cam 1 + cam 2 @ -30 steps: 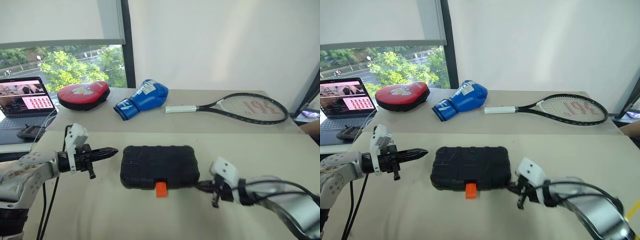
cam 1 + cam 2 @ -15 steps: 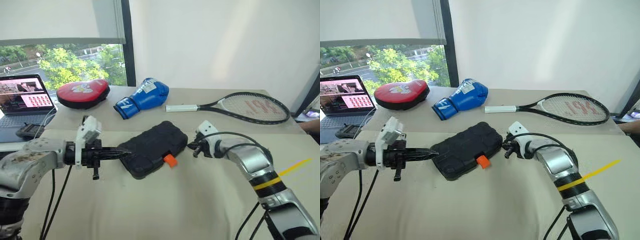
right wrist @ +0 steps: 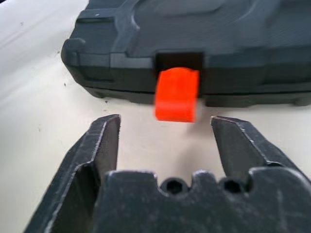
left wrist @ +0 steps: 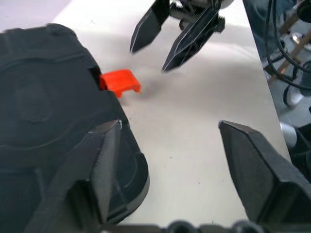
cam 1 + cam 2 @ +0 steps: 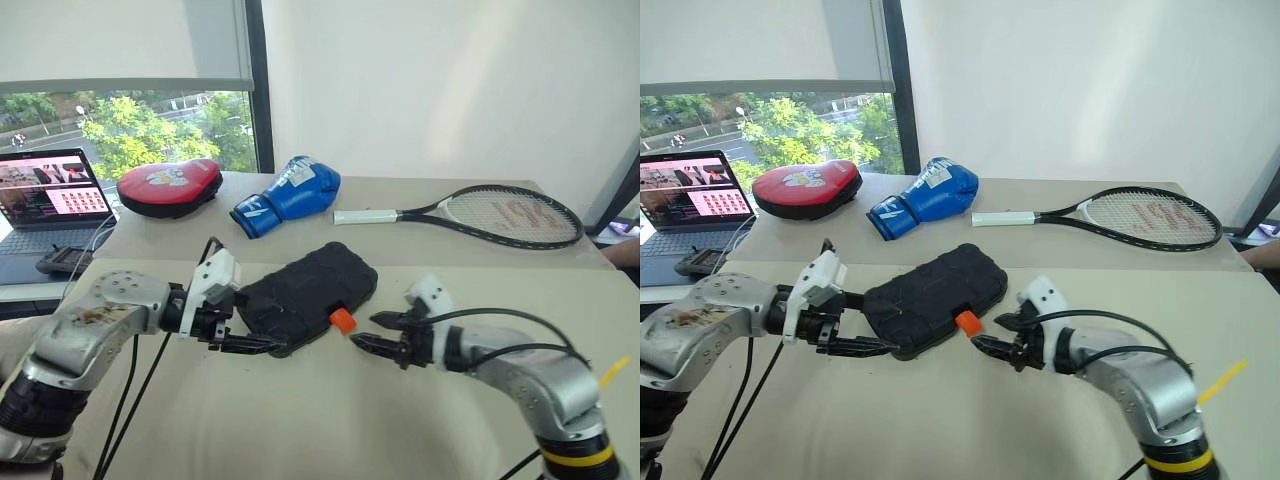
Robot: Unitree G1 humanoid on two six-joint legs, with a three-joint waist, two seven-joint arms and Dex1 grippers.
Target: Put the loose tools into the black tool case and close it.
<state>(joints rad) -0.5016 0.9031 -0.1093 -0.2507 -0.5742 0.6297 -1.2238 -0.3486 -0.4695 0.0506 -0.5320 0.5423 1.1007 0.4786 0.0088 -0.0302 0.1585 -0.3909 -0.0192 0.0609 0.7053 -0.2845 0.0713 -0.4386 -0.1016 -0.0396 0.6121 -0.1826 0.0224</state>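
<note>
The black tool case (image 5: pixel 305 294) lies shut on the table (image 5: pixel 330 420), skewed, long axis running from near-left to far-right, its orange latch (image 3: pixel 177 93) on the near long edge. The right tool (image 3: pixel 165 141) points straight at the latch, just short of it, jaws spread and empty. The left tool (image 5: pixel 250 344), also spread and empty, sits at the case's near-left corner, one finger (image 4: pixel 104 160) over it. Right arm judged better lined up on the latch.

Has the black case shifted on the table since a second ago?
Yes. The black tool case has turned: its orange latch now points toward the racket side instead of at the robot.
</note>
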